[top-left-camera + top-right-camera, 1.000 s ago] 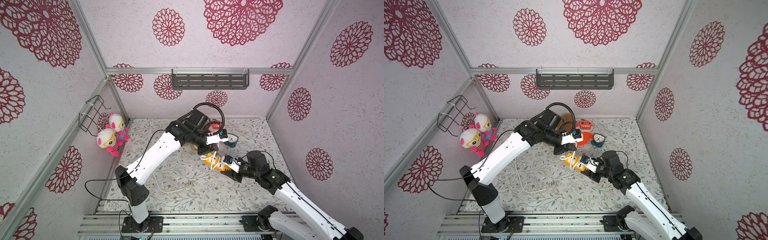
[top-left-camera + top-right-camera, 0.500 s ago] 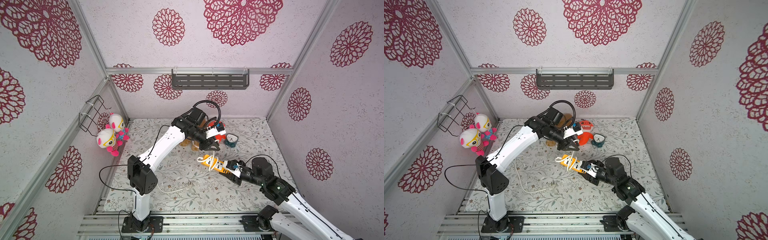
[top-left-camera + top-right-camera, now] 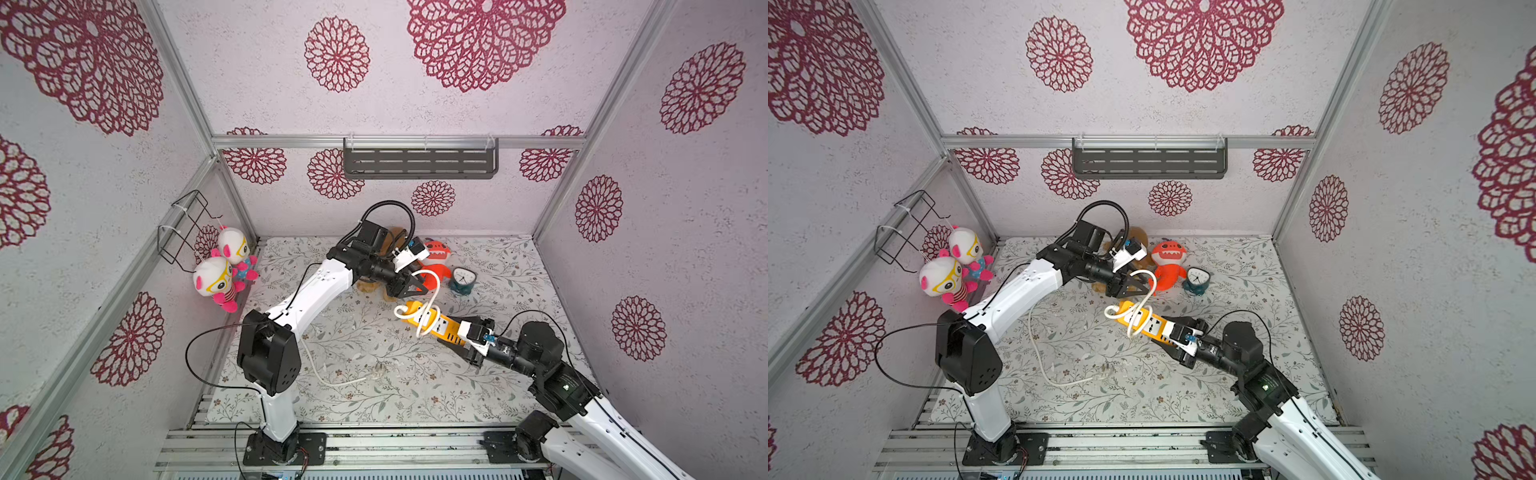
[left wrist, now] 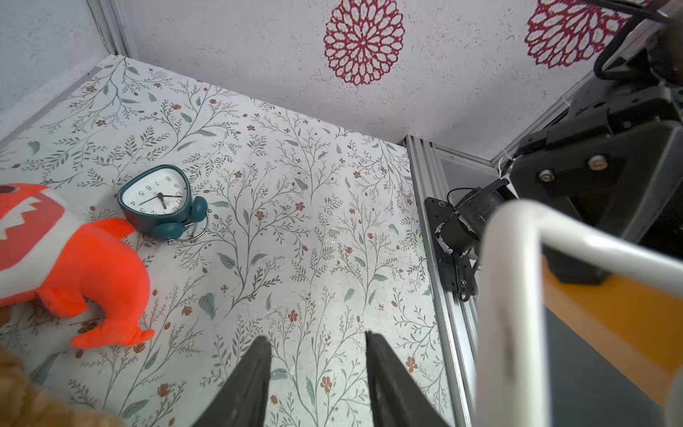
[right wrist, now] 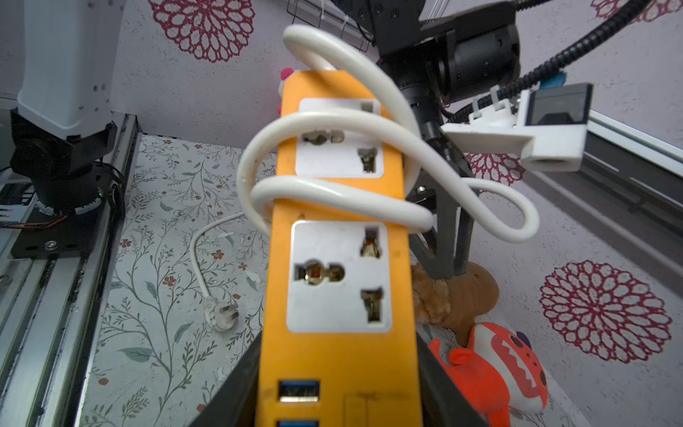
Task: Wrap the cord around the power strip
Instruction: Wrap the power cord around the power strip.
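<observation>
Between jaws of right pincer (image 3: 471,337): USB end of power strip (image 3: 446,326), clamped, raised off the desk (image 3: 374,395). Past its tips, cord (image 5: 332,119) loops loosely round the strip's far end; plug (image 5: 221,314) lies on desk. Left pincer (image 4: 317,338) partly open, empty, cord loop just beside it.

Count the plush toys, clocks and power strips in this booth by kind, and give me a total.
Plush toys: 4 (two white-pink dolls, orange shark, brown one)
Clock: 1
Power strip: 1
Total: 6
</observation>
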{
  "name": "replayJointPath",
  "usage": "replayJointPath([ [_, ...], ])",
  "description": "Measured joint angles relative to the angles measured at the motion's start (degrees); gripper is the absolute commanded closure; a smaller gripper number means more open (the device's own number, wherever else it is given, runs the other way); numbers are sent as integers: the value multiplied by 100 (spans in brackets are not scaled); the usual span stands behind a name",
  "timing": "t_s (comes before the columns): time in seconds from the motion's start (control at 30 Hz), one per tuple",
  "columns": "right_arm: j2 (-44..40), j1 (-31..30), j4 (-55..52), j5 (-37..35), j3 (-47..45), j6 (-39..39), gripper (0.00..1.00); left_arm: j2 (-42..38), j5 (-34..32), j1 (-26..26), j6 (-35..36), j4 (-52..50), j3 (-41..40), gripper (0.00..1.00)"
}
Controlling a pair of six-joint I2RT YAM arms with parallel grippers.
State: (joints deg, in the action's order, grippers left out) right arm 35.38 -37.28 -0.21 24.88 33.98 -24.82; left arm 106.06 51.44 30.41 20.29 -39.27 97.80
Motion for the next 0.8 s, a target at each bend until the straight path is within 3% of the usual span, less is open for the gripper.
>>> replayJointPath([
  [0.3,-4,72,1506,-118,-566,713,96,7,369,9,-841,1266,-761,55],
  [0.53,101,74,2553,-820,-872,1003,95,4,505,155,-1735,2688,-1703,55],
  [0.8,107,74,2833,-1786,-848,990,95,2,492,343,-2623,4258,-2614,55],
])
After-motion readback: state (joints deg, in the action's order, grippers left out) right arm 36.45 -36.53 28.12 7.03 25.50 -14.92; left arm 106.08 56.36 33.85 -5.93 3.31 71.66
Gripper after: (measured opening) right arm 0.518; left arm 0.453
